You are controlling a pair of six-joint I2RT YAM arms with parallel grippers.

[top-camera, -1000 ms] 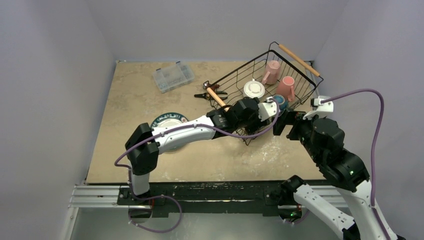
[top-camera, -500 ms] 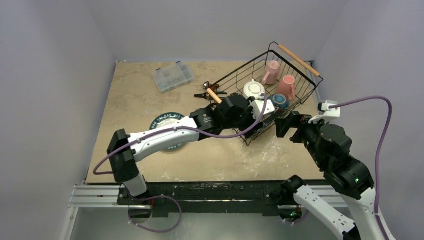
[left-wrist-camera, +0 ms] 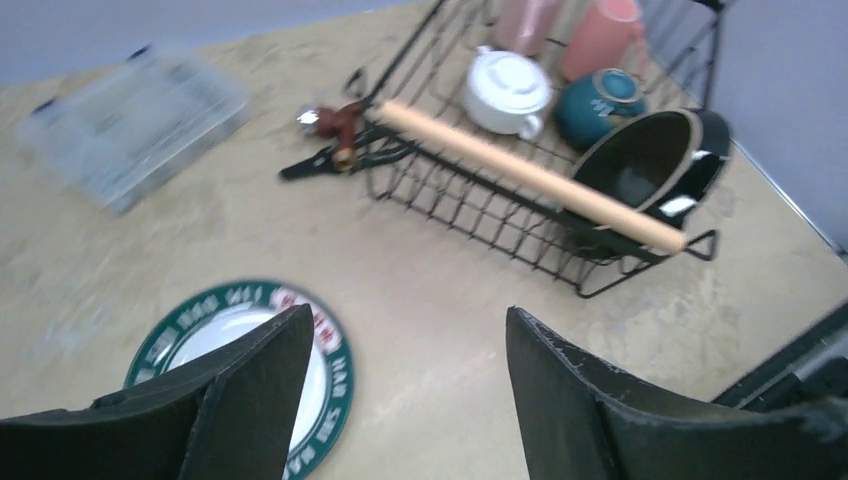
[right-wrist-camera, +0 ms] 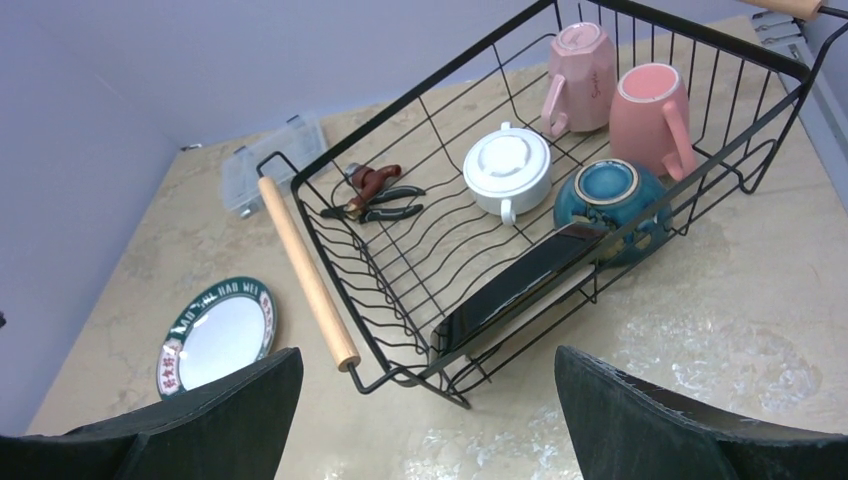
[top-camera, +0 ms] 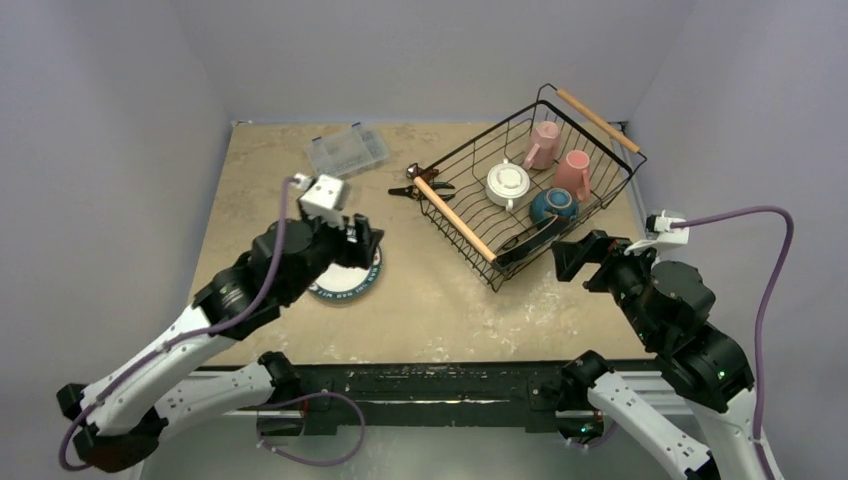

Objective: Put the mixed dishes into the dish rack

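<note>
Hovering over the left part of the table [top-camera: 430, 300], the left fingers [left-wrist-camera: 255, 385] stand moderately apart with nothing between them. Directly below them lies the green-rimmed plate [right-wrist-camera: 215, 335], flat on the table, well apart from the dish rack [top-camera: 455, 217] and partly covered by the arm in the overhead view.

The right fingers [right-wrist-camera: 680, 420] are spread wide and hold nothing. They hang just off the rack's near right corner, pointing toward it without touching the wire.

The rack sits at an angle on the far right of the table. Inside it, two pink mugs [top-camera: 545, 143] stand side by side at the far end. A white two-handled cup [top-camera: 508, 183] sits near the middle, and a blue bowl [top-camera: 553, 205] lies mouth down just beside the nearer mug. A dark plate [top-camera: 530, 240] leans on edge against the rack's near wall, touching the bowl.

A black-and-red hand tool [top-camera: 412, 185] lies on the table against the rack's left corner, and a clear compartment box [top-camera: 345, 152] rests further left, near the table's far edge.
</note>
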